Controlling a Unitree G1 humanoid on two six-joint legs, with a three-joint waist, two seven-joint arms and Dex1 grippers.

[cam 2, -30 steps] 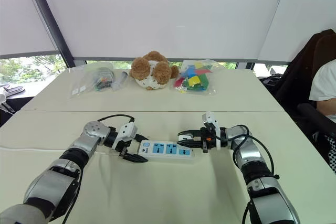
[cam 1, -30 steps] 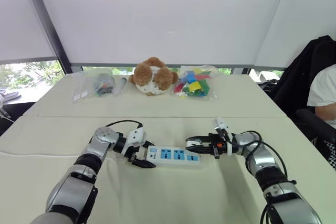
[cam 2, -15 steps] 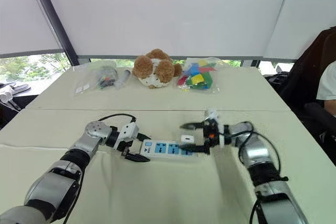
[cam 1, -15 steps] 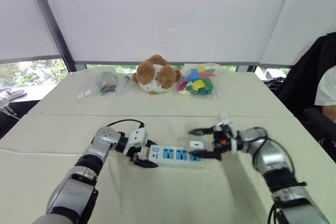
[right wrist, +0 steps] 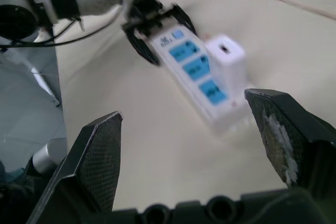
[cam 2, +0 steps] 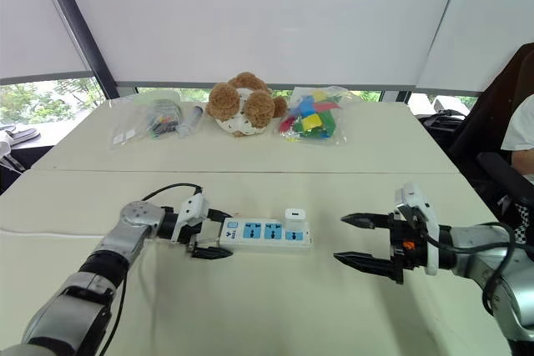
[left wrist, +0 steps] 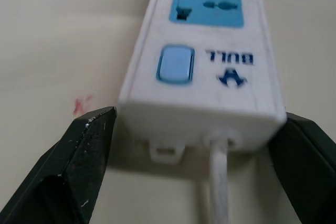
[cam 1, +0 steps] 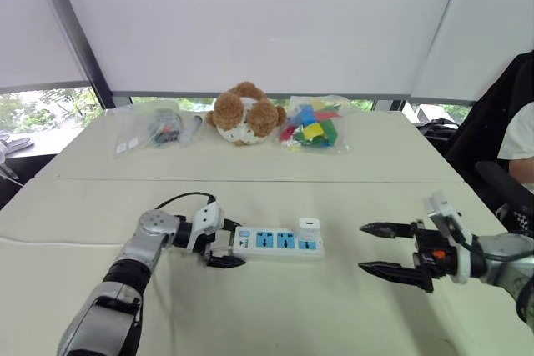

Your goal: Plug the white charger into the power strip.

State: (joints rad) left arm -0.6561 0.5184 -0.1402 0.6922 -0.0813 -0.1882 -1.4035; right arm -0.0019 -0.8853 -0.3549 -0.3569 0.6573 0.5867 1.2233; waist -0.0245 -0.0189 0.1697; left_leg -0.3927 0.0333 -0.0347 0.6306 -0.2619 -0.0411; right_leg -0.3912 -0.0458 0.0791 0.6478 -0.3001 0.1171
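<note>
On the near right of a cream table (cam 1: 250,314), the right gripper (cam 1: 362,247) has its two black fingers spread wide with nothing between them. Its fingertips point toward the power strip (cam 1: 278,242) and are well apart from it.

A little farther back and to the left lies that white power strip, flat on the table, with blue sockets along its top. The white charger (cam 1: 309,226) stands upright in the socket at the strip's right end — the end nearest the right gripper. At the strip's other end, by a pale blue switch (left wrist: 176,64), the left gripper (cam 1: 225,243) pinches the strip, one black finger on each side. A white cord (left wrist: 218,182) leaves the strip between those fingers.

Along the far edge of the table, under white window blinds, sit three things in a row: a clear bag of small items (cam 1: 157,131) on the left, a brown and white teddy bear (cam 1: 244,114) in the middle, and a clear bag of coloured blocks (cam 1: 310,128) on the right.

At the far right edge, beside the table, a person's white sleeve (cam 1: 519,143) shows next to a dark jacket (cam 1: 492,114).
</note>
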